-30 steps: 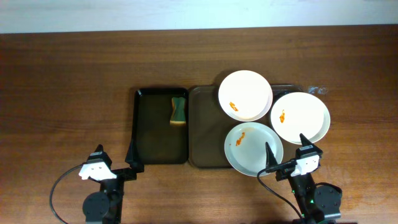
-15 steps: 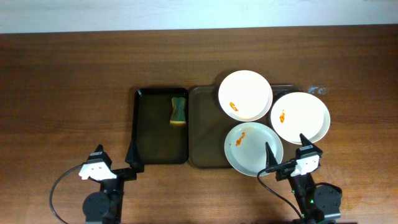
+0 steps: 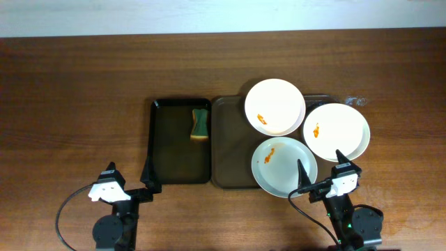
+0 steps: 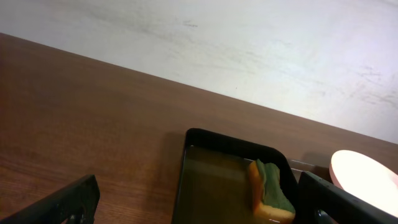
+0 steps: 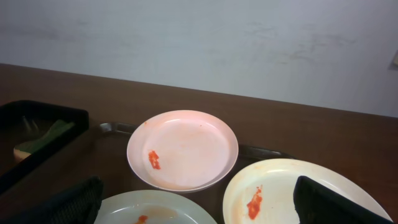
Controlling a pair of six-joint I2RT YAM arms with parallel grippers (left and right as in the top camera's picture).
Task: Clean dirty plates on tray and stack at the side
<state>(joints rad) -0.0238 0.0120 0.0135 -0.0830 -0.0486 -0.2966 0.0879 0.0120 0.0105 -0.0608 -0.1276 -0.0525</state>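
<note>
Three white plates with orange smears lie on the dark brown tray (image 3: 230, 146): a far plate (image 3: 274, 107), a right plate (image 3: 336, 131) that overhangs the tray's right rim, and a near plate (image 3: 283, 166). My right gripper (image 3: 320, 166) is open and empty, high over the near edges of the near and right plates. In the right wrist view the far plate (image 5: 183, 149), the right plate (image 5: 292, 193) and the near plate (image 5: 155, 211) show between my open fingers (image 5: 342, 202). My left gripper (image 3: 129, 173) is open and empty, at the near left corner of the black tray.
A narrower black tray (image 3: 180, 150) left of the brown tray holds a yellow-green sponge (image 3: 200, 124). The sponge (image 4: 270, 193) also shows in the left wrist view, near the right finger. Bare wooden table (image 3: 77, 104) lies all around.
</note>
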